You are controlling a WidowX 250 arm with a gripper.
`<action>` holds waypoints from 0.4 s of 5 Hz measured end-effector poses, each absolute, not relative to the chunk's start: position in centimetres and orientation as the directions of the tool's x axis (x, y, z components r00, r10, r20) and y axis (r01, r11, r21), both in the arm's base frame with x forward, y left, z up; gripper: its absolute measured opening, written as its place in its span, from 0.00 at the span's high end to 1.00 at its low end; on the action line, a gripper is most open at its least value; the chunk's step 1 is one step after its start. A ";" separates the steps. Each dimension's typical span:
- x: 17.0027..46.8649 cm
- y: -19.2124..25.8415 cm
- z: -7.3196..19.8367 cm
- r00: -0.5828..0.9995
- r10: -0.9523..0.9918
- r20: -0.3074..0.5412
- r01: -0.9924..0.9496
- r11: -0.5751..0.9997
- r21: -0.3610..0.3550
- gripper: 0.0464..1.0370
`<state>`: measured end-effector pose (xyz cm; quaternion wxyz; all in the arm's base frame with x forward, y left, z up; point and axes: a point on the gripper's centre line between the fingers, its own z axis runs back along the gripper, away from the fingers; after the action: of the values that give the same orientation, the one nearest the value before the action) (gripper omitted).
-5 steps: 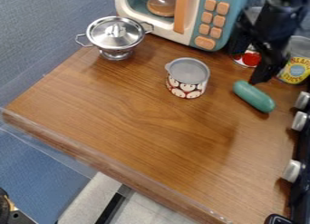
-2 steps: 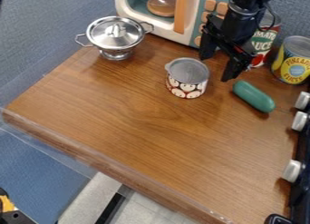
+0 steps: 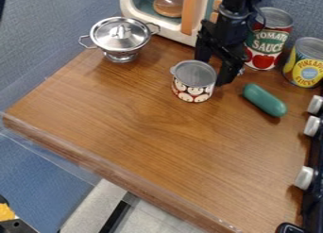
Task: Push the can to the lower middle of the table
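The pincer (image 3: 213, 70) has neared the can (image 3: 192, 91) by its far edge.

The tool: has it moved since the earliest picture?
Yes: judged against the green object, the tool has moved left in the view, to the patterned can.

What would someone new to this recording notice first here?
Probably the black gripper, fingers apart, hanging right behind the short can with round faces on it near the upper middle of the wooden table. Next, likely the shiny lidded pot at the table's upper left, and the tall red-and-green can at the upper right.
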<state>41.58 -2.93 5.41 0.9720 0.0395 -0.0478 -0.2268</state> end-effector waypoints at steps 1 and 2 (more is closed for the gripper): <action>40.7 -2.6 4.2 0.900 -0.431 0.056 0.427 0.901 0.081 0.04; 39.4 -2.0 4.1 0.909 -0.414 0.039 0.409 0.907 0.101 0.04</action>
<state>39.42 -1.97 4.10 0.9760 0.0453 -0.0298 -0.2109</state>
